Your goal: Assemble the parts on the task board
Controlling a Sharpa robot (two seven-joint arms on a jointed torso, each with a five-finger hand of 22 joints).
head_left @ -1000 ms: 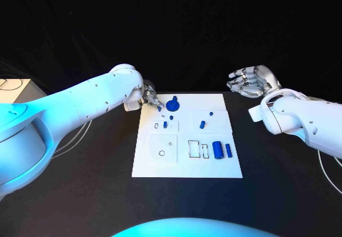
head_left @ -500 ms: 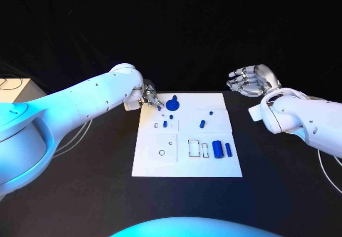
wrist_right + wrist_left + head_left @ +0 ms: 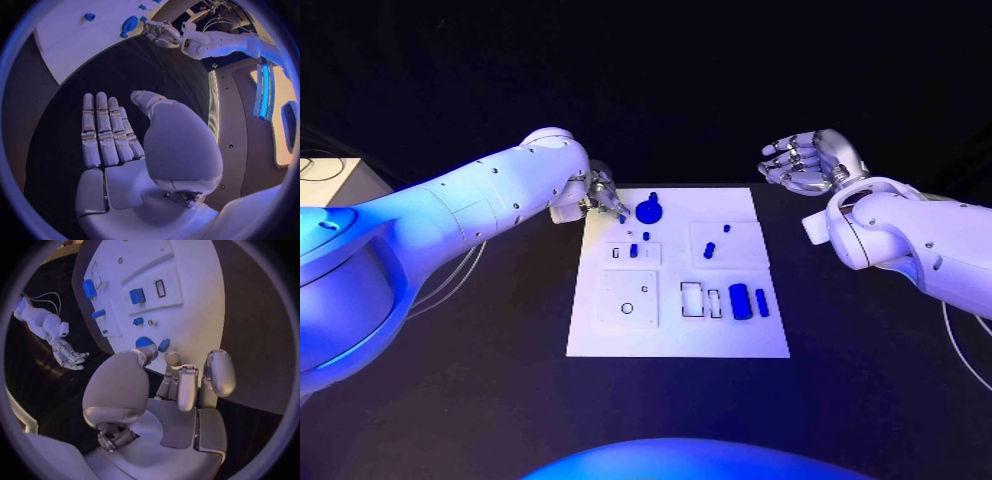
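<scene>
The white task board (image 3: 678,335) lies in the middle of the black table. A round blue part (image 3: 649,211) sits at its far left corner; in the left wrist view this part (image 3: 145,341) lies just beyond my thumb. My left hand (image 3: 600,194) hovers beside it, fingers bent over the board's edge (image 3: 206,315) and holding nothing. Small blue parts (image 3: 708,250) stand mid-board, and two longer blue pieces (image 3: 740,301) lie at the near right. My right hand (image 3: 805,165) is raised past the far right corner, and its slightly curled, close-set fingers (image 3: 103,132) are empty.
A pale box (image 3: 329,180) with a cable stands at the table's left edge. White slot frames (image 3: 692,300) and a plate with a hole (image 3: 627,300) sit on the board's near half. Bare black table (image 3: 877,380) surrounds the board.
</scene>
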